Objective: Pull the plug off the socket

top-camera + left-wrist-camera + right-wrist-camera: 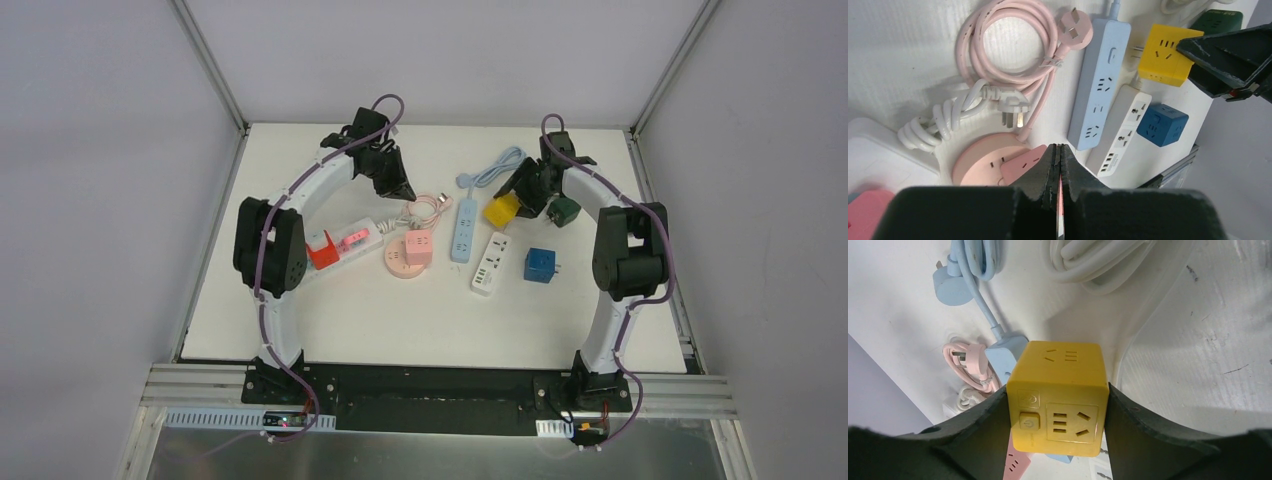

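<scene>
Fingers of right tool clamp smooth yellow cube socket; left tool is pinched shut.

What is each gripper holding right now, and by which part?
Right gripper clamps the yellow cube socket by its two opposite side faces. Left gripper is shut, apparently on nothing.

The yellow cube plug, gripped between the right fingers, sits just beside the pale blue power strip lying flat.
</scene>
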